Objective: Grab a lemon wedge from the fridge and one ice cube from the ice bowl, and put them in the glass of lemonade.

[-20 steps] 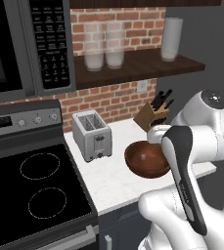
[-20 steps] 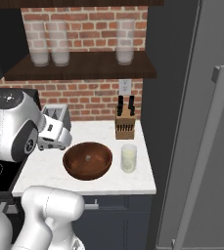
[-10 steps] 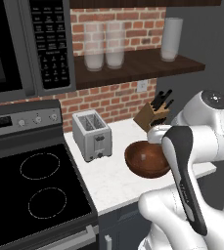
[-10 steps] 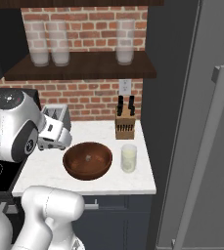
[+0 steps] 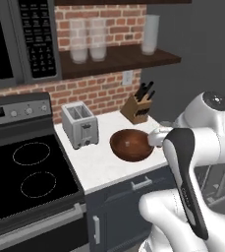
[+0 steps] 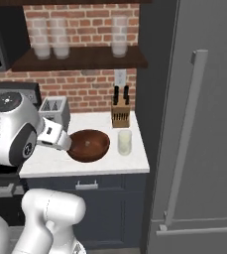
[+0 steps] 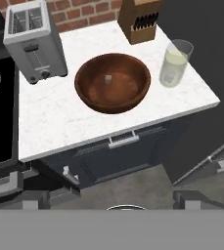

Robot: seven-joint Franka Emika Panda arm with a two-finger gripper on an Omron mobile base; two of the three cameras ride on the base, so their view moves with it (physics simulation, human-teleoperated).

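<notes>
The ice bowl, wide and dark reddish-brown, sits on the white counter with one small ice cube in its middle. To its right stands the glass of lemonade, short and clear, also seen as the glass of lemonade beside the ice bowl. The fridge is tall, dark grey and closed, so the lemon wedge is hidden. My gripper hangs open in front of the counter and above it, holding nothing, well short of the bowl.
A silver toaster stands left of the bowl, and a wooden knife block stands behind the glass against the brick wall. A black stovetop adjoins the counter on the left. Frosted glasses line the shelf above. The fridge's bar handle runs vertically.
</notes>
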